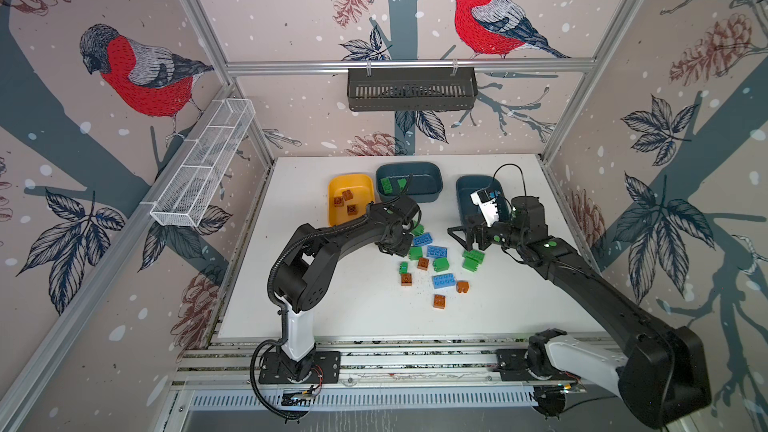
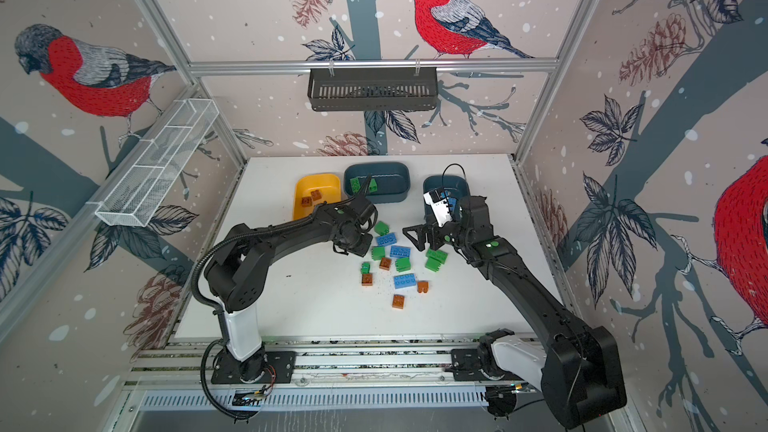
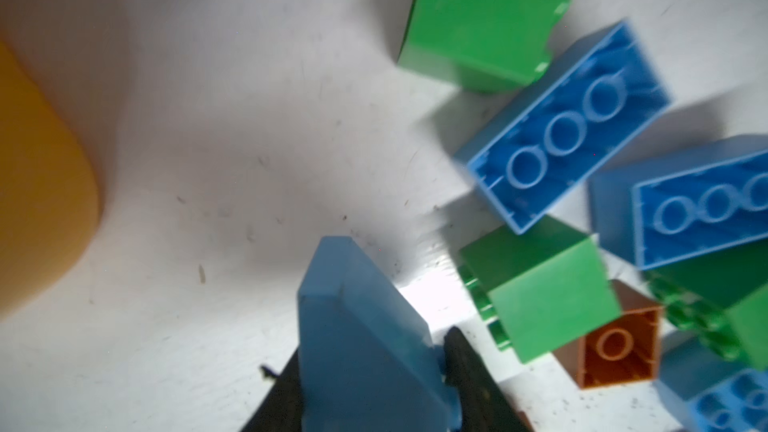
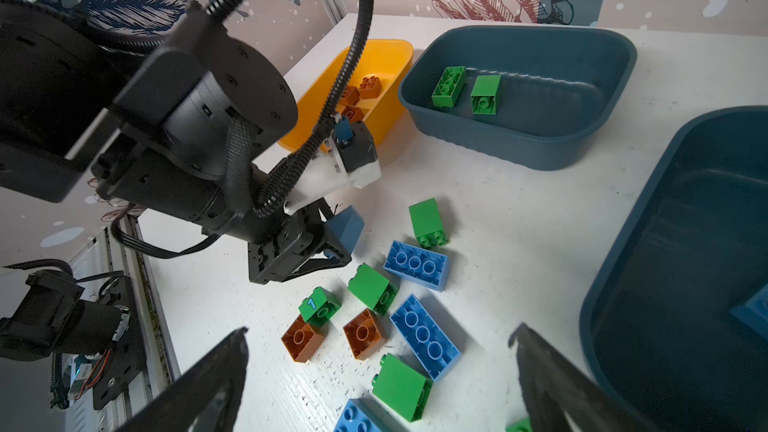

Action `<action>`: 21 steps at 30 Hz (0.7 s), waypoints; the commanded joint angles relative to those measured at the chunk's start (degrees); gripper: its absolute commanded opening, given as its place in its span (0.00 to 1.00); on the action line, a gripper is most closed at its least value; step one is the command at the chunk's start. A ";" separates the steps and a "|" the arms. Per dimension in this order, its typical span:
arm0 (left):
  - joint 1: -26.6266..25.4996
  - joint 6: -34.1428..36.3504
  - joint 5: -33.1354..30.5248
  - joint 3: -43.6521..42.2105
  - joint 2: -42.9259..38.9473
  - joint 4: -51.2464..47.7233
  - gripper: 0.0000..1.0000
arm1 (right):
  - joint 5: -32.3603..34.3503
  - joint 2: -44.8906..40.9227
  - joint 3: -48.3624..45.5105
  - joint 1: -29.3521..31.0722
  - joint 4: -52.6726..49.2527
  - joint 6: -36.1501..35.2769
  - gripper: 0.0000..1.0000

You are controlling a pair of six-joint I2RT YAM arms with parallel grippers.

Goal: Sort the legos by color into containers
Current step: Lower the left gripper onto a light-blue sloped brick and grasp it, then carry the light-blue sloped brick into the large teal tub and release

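Between the fingers of the left gripper sits a blue brick, and the jaws are closed snug against its two broad faces, with its free end poking out past the fingertips over the white table. Just to one side of that gripper lies the loose pile. Two long blue bricks lie closest to it, hollow side up, with green ones touching them and a brown one tucked in behind. On the gripper's other side, near but apart, is the yellow tub, and three brown bricks are in it. Beyond the gripper, the middle teal tub holds two green bricks lying side by side. Now the right gripper: jaws spread wide with nothing between them, and it hangs above the far edge of the pile with a pair of green bricks just under it. Close behind it stands the second teal tub, where one blue block peeks in at the frame's edge. Four brown, three long blue and several green pieces lie scattered on the table between the two grippers and back toward the arm bases.
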 commanded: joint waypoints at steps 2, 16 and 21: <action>-0.07 -1.06 2.03 7.07 0.08 -2.54 0.38 | 1.18 -0.09 0.90 -0.24 -0.69 -0.75 1.00; -0.67 -8.28 14.93 43.34 19.80 6.72 0.38 | 7.33 -0.97 4.14 -9.99 -0.67 -0.01 0.99; -1.47 -9.80 19.21 44.02 24.17 19.01 0.38 | 8.89 -1.24 4.50 -12.80 0.04 0.83 1.00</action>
